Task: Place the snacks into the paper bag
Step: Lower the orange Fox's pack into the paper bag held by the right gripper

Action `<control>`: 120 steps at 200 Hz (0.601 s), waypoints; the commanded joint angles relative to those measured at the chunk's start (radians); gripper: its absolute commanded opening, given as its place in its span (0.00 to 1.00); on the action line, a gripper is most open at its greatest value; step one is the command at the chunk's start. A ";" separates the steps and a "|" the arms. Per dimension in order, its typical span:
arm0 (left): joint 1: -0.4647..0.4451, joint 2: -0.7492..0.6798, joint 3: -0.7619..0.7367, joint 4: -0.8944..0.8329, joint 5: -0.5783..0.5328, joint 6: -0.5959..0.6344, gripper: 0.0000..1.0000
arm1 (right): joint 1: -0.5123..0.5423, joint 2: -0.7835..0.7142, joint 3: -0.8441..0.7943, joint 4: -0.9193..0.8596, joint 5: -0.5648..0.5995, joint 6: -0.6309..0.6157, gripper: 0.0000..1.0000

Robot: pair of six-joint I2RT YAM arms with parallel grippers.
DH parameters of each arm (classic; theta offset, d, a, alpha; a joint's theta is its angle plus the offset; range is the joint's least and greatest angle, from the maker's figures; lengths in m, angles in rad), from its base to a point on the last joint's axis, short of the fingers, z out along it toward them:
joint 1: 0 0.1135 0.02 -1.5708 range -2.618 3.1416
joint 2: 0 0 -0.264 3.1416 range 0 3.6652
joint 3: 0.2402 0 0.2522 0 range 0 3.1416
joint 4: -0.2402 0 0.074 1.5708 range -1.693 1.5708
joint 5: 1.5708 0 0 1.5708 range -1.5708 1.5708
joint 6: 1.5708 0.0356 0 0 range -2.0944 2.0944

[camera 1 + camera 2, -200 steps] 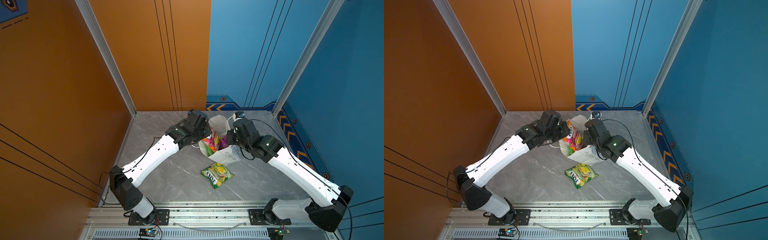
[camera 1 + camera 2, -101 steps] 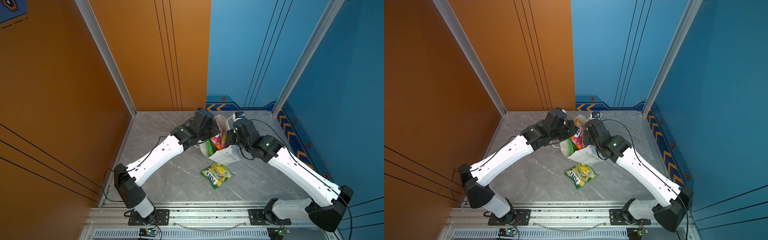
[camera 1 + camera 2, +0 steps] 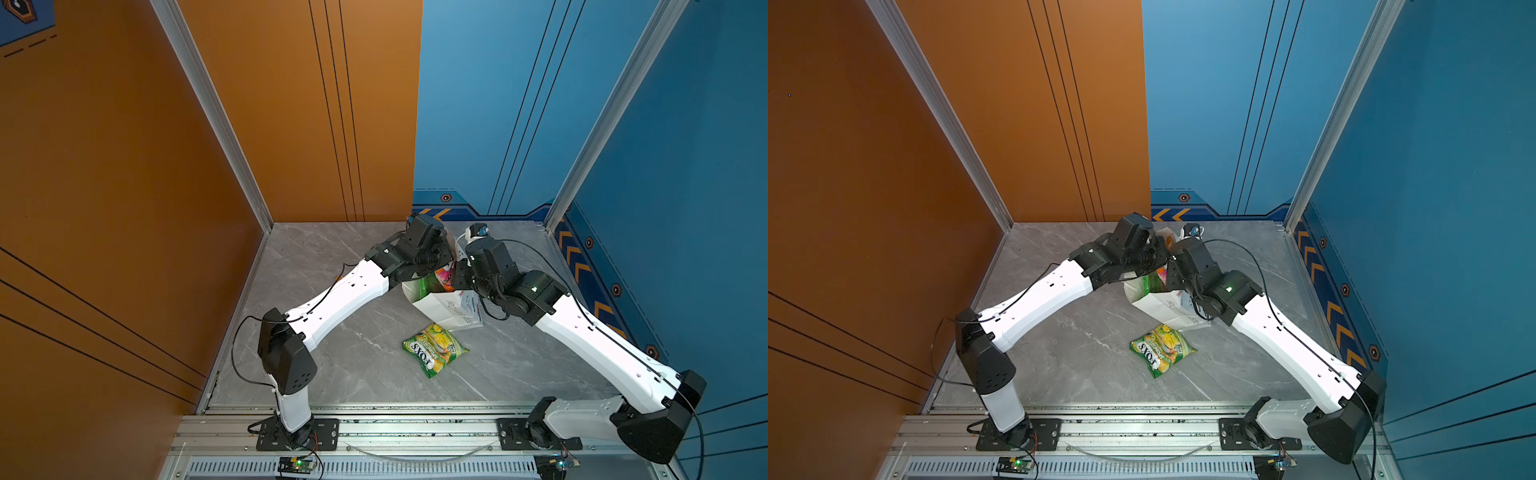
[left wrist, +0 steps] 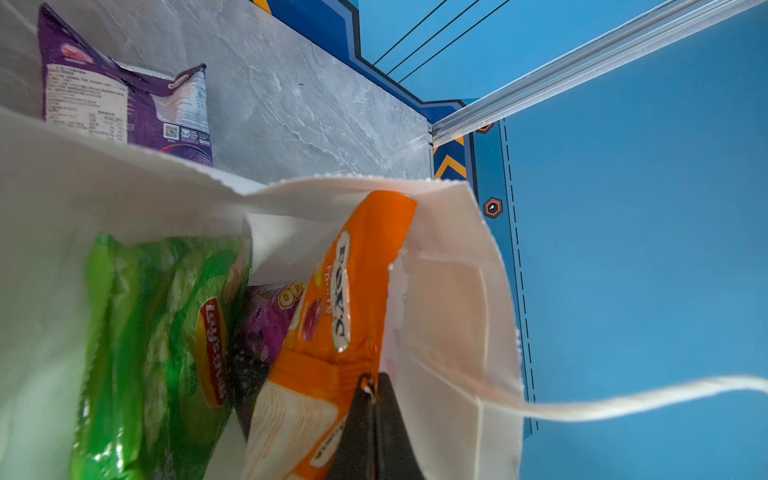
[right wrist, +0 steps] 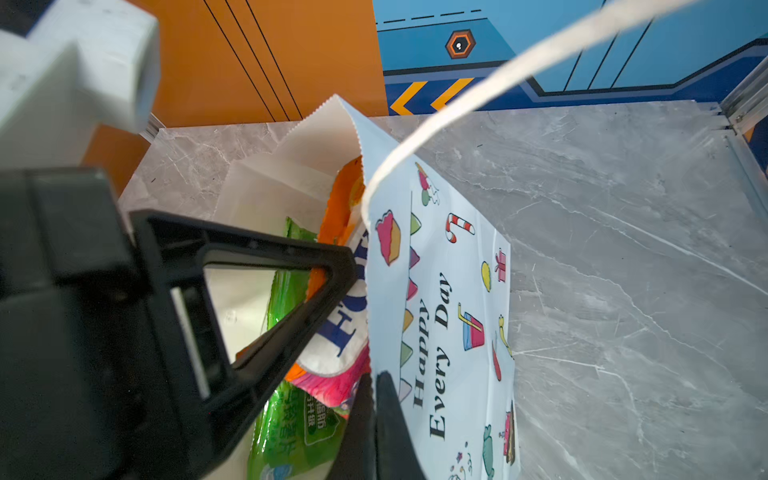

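The left jaws are clenched on the orange sweet packet (image 4: 353, 291), which sits down inside the open white paper bag (image 5: 449, 291) beside a green crisp bag (image 4: 158, 332). The right jaws pinch the bag's printed wall, holding it open. Next, I judge, the left should let go, withdraw, and fetch the green packet (image 3: 434, 349) lying on the worktop (image 3: 353, 365) just in front.

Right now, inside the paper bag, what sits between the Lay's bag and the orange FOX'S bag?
A purple packet, tucked between the green Lay's bag and the orange FOX'S bag inside the paper bag; the left wrist view shows it.
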 commanded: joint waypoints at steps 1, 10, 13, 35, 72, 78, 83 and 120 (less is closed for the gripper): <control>-0.001 0.046 0.044 0.016 0.030 -0.007 0.00 | 0.008 -0.006 0.011 0.070 -0.006 0.018 0.00; -0.001 0.062 0.051 0.014 0.035 -0.008 0.00 | 0.011 -0.004 0.011 0.070 -0.009 0.020 0.00; 0.000 0.068 0.054 0.013 0.036 -0.007 0.00 | 0.012 -0.004 0.011 0.070 -0.009 0.020 0.00; 0.004 0.103 0.076 0.001 0.053 -0.007 0.00 | 0.010 -0.002 0.011 0.070 -0.008 0.020 0.00; 0.008 0.121 0.093 -0.014 0.060 0.001 0.00 | 0.007 -0.001 0.015 0.065 -0.002 0.017 0.00; 0.009 0.119 0.093 -0.017 0.062 0.004 0.00 | 0.006 0.002 0.017 0.064 -0.001 0.017 0.00; 0.009 0.116 0.090 -0.017 0.064 0.007 0.01 | 0.006 0.001 0.016 0.063 0.000 0.015 0.00; 0.015 0.069 0.055 -0.018 0.044 0.027 0.18 | -0.002 0.003 0.017 0.062 0.004 0.015 0.00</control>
